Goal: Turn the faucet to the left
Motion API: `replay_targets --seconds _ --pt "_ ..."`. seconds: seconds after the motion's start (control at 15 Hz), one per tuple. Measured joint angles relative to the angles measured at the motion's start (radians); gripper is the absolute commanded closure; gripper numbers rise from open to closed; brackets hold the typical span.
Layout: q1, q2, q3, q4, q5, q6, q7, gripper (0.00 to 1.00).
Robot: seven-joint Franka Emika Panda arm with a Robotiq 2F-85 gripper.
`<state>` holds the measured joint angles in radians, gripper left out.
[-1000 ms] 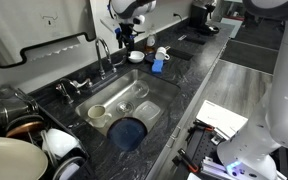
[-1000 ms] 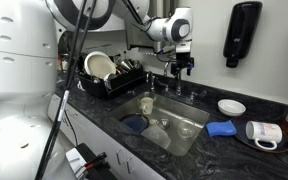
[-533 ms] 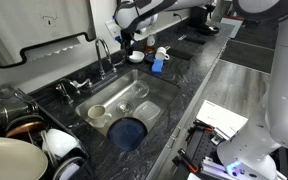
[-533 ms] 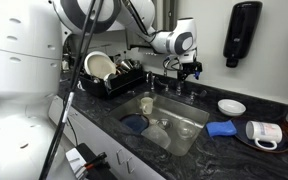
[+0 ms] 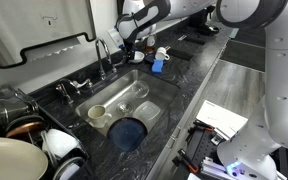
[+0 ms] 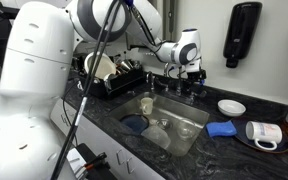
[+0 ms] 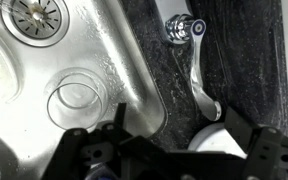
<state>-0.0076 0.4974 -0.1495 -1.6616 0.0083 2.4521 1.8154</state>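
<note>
Slim, shiny chrome faucet handle (image 7: 196, 78) stands at the upper right of the wrist view, on the dark stone counter (image 7: 252, 55) beside a steel sink (image 7: 24, 85). The black claw (image 7: 174, 152) hovers at the bottom edge, spread wide.

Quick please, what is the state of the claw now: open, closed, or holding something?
Claw: open, holding nothing; the faucet is not gripped.
</note>
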Motion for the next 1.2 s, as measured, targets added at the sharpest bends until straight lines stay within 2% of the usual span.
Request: replay_targets --seconds 0.47,0.53,0.67,1.2 --pt "-0.017 0.121 -0.004 0.126 0.001 0.003 -0.073 0.00" --pt "-0.017 0.135 -0.007 0.142 0.001 0.001 -0.073 0.25" --pt "-0.015 0.161 -0.021 0.178 -0.001 -0.023 -0.070 0.34" --pt "-0.014 0.230 -0.080 0.303 -0.030 -0.219 -0.022 0.91"
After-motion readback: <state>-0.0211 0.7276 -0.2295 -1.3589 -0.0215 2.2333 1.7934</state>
